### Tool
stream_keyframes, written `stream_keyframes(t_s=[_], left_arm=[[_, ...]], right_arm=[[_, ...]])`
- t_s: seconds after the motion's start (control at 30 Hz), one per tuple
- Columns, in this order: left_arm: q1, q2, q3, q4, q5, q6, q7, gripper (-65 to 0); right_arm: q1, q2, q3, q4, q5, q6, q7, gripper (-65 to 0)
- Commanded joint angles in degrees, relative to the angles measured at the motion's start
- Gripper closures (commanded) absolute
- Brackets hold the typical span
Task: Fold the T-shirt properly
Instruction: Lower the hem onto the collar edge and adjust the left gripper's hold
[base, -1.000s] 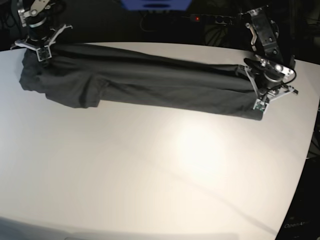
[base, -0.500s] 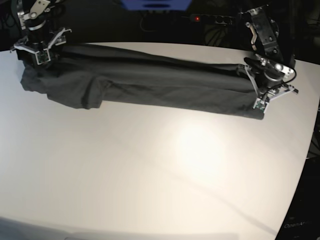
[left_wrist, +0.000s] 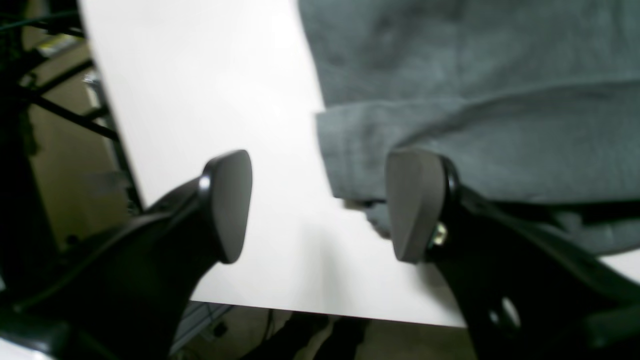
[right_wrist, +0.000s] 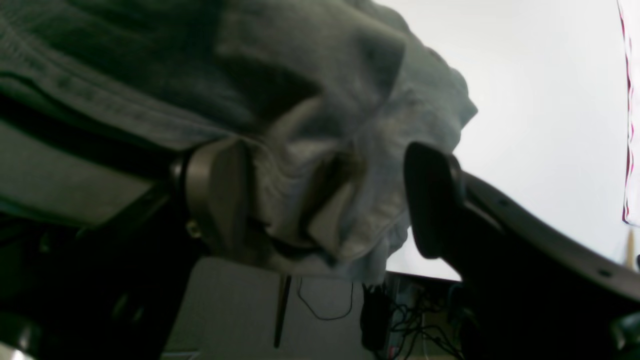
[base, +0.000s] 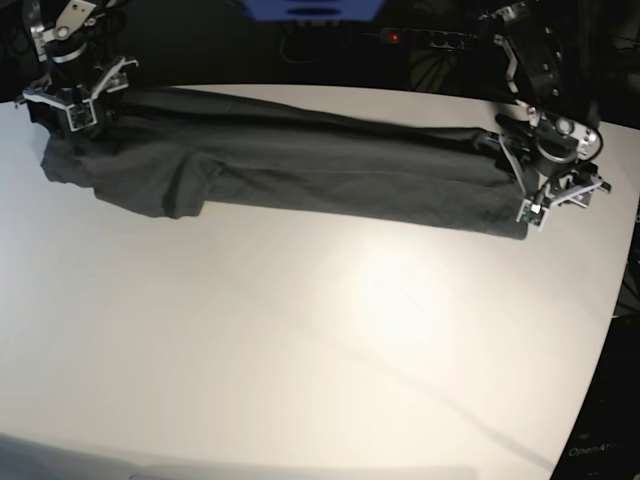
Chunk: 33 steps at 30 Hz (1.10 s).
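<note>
Dark grey T-shirt (base: 290, 165) lying flat as a long band across the far part of the white table (base: 320, 330), one end near each arm. Looks folded along its length already, so probably laid out this way for a next fold across. Left gripper (left_wrist: 320, 205) part open at the shirt's right end in the base view, holding nothing. One pad (left_wrist: 415, 200) over the cloth edge, the other over bare table. Hem just beside the pad, folded in a neat layer there. Right gripper (right_wrist: 325, 200) wide apart at the other end, close to the table's back corner. Bunched cloth sitting between its pads (right_wrist: 220, 195), maybe touching one pad, but not pinched. Probably let go so the cloth can rest flat. A sleeve bump showing near that end in the base view, still a bit lumpy. Hard to see how many layers lie in the band, since the cloth is so dark. Under the bunched part, nothing clear. Can't tell if the pads touch the table. Back edge of the shirt mixing with the dark room behind. Wrist pictures blurry and very close, so only small bits of the shirt showing there.
</note>
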Motion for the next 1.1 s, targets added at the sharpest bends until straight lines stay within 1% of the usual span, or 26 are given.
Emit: stream_keyframes(t_s=[0.0, 0.23, 0.4, 0.43, 0.53, 0.63, 0.67, 0.7, 0.73, 0.8, 0.87, 0.9, 0.93, 1.0, 1.07], left_arm=[[-0.3, -0.4, -0.2, 1.4, 0.0, 0.5, -0.5, -41.3], [-0.7, -0.3, -0.1, 1.8, -0.1, 0.5, -0.5, -41.3], [-3.5, 1.3, 1.2, -2.1, 0.0, 0.5, -0.6, -41.0], [-4.1, 1.3, 1.7, -3.1, 0.0, 0.5, -0.6, -40.8], [-5.5, 1.7, 3.4, -7.2, -0.1, 0.5, -0.6, -40.8], [-7.1, 3.0, 3.9, -9.6, 0.0, 0.5, -0.7, -40.4], [-7.3, 3.6, 3.9, -10.0, 0.2, 0.5, -0.7, -38.7], [-7.6, 3.6, 3.9, -10.3, 0.3, 0.5, -0.7, -35.4], [-7.6, 3.6, 3.9, -10.6, 0.3, 0.5, -0.7, -30.7], [-7.7, 3.6, 3.9, -11.8, 0.3, 0.5, -0.7, -19.4], [-8.7, 3.5, 3.9, -14.0, 0.4, 0.5, -0.7, -7.3], [-9.0, 3.4, 3.9, -15.2, 0.4, 0.5, -0.7, -2.6], [-9.2, 3.3, 3.7, -16.2, 0.4, 0.5, -0.7, -0.2], [-9.2, 3.3, 3.6, -17.8, 0.4, 0.5, -0.7, -2.4], [-9.1, 3.2, 3.5, -19.1, 0.3, 0.5, -0.9, -2.6]], right_arm=[[-0.2, 0.4, 0.3, 1.0, 0.5, -0.5, 0.8, -46.7], [-0.2, 1.1, 1.3, 2.0, 0.5, -0.5, 0.9, -46.7], [-0.1, 1.0, 2.2, 3.0, 0.5, -0.5, 1.0, -46.3], [-0.1, 1.2, 2.2, 3.0, 0.5, -0.5, 1.0, -45.1], [-0.1, 1.2, 2.2, 3.0, 0.5, -0.5, 1.0, -36.0], [-0.1, 1.2, 2.2, 2.9, 0.5, -0.5, 1.0, -23.9], [-0.1, 1.2, 2.2, 2.9, 0.5, -0.5, 1.0, -19.9], [-0.1, 1.2, 2.3, 2.9, 0.5, -0.5, 1.0, -16.2], [-0.1, 1.2, 2.3, 2.9, 0.5, -0.5, 1.0, -13.1], [-0.1, 1.2, 2.3, 2.9, 0.5, -0.5, 1.0, -8.7], [-0.1, 1.3, 2.3, 3.0, 0.4, -0.5, 1.0, -6.5], [0.4, 1.4, 2.3, 3.4, 0.4, -0.5, 1.0, -5.9], [0.5, 1.4, 2.4, 4.0, 0.4, -0.5, 0.9, -5.5], [0.6, 1.3, 3.2, 5.1, 0.4, -0.5, 1.0, -5.5], [0.6, 1.2, 3.6, 6.0, 0.4, -0.5, 1.0, -5.5]])
